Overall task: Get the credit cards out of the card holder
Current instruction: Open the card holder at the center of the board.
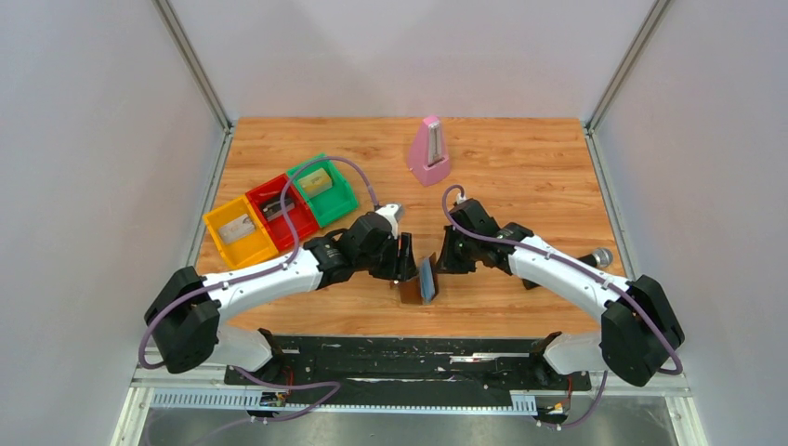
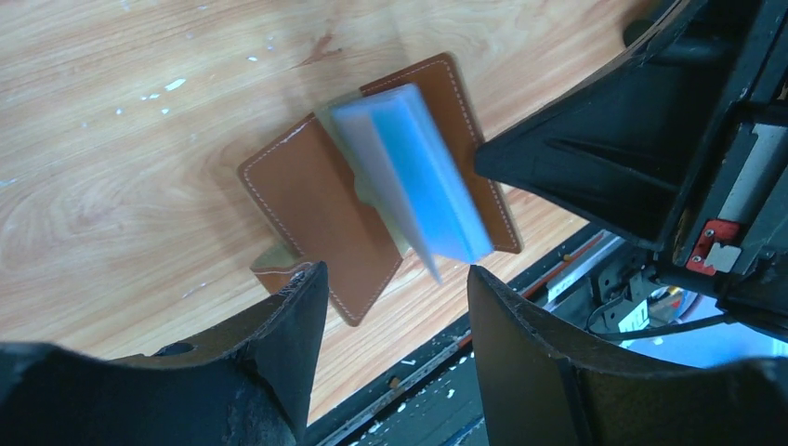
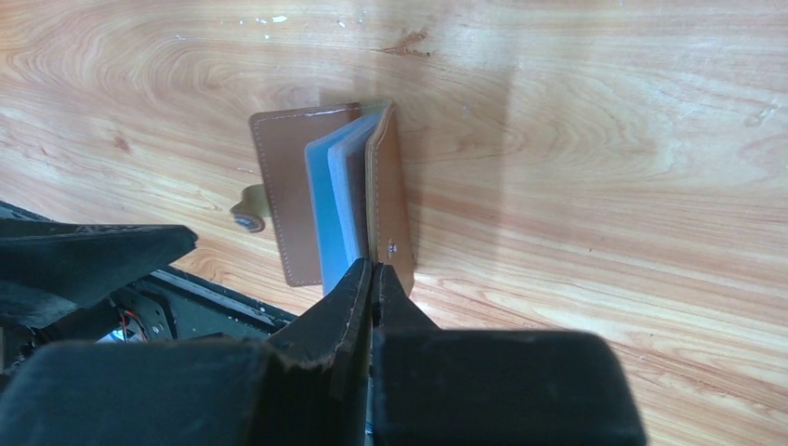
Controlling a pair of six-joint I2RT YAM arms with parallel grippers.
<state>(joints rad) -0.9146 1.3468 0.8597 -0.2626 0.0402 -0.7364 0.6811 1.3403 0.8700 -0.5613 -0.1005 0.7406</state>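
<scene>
**Clerk:** Position of the card holder (image 1: 420, 282)?

**Inspector:** On the table (image 1: 530, 186), near its front edge, about midway across. It lies open with the left brown cover flat on the wood and the right one raised. The grey-blue leaves stand up along the spine. Its clasp tab (image 3: 246, 209) sticks out from the left cover.

**Clerk:** The credit cards?

**Inspector:** One sits in each tray, well apart from the holder at its 10 o'clock. There is a grey card (image 1: 237, 226) in the yellow tray (image 1: 226, 243), a dark card (image 1: 277, 206) in the red tray (image 1: 295, 221), and a tan card (image 1: 316, 181) in the green tray (image 1: 339, 200).

**Clerk:** Any writing?

**Inspector:** Any print on the cards or the holder is too small to read.

**Clerk:** Left gripper (image 2: 395, 274)?

**Inspector:** Fingers are spread wide with nothing between them. It hangs just beside the holder at its 10 o'clock.

**Clerk:** Right gripper (image 3: 372, 268)?

**Inspector:** Fingers are pressed fully together. The tips sit at the holder's edge, between the blue leaves and the right cover, next to the snap stud. I cannot tell whether a leaf is pinched. It stands at the holder's 1 o'clock.

**Clerk:** Anything else?

**Inspector:** A pink metronome (image 1: 429, 150) stands upright at 12 o'clock, well apart.
</scene>
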